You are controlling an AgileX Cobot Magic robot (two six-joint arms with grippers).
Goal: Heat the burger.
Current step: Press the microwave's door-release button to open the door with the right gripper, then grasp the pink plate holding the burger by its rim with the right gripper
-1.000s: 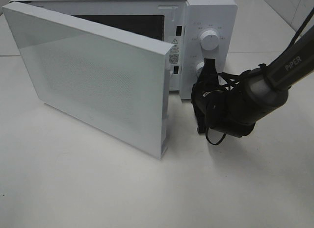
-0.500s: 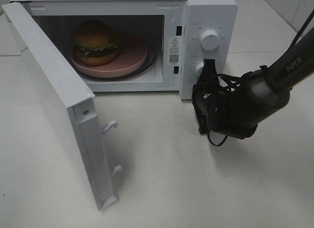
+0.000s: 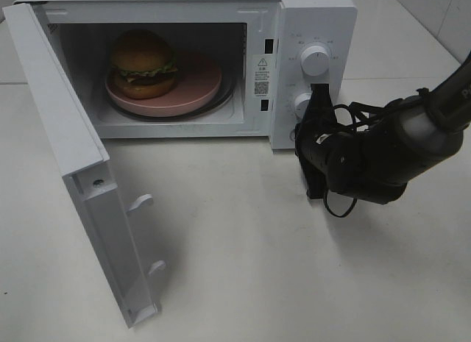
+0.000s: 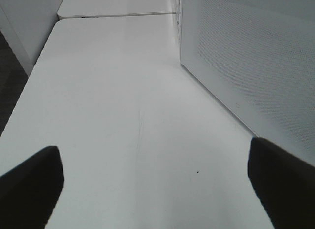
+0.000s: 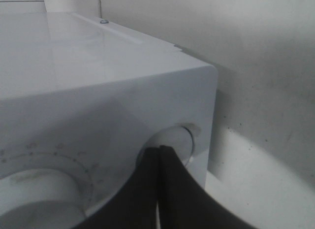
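The burger (image 3: 143, 62) sits on a pink plate (image 3: 200, 88) inside the white microwave (image 3: 309, 18). The microwave door (image 3: 66, 151) hangs wide open to the left. My right gripper (image 3: 318, 92) is shut and empty, its tip at the control panel beside the lower knob (image 3: 302, 103). The right wrist view shows the shut right gripper (image 5: 158, 149) against a round knob (image 5: 172, 143), with a larger dial (image 5: 39, 189) beside it. In the left wrist view my left gripper (image 4: 157, 189) is open over bare table, holding nothing, with the door's (image 4: 246, 56) outer face beside it. The left gripper is outside the exterior view.
The upper timer knob (image 3: 315, 60) sits above the lower one. Two latch hooks (image 3: 140, 204) stick out to the right from the door's inner side near its free edge. The white table (image 3: 243, 283) extends in front of the microwave; my right arm (image 3: 397, 143) lies across its right side.
The door has swung from nearly shut to wide open on the left, uncovering the burger and plate. My right gripper has shifted slightly to the right, still shut at the panel.
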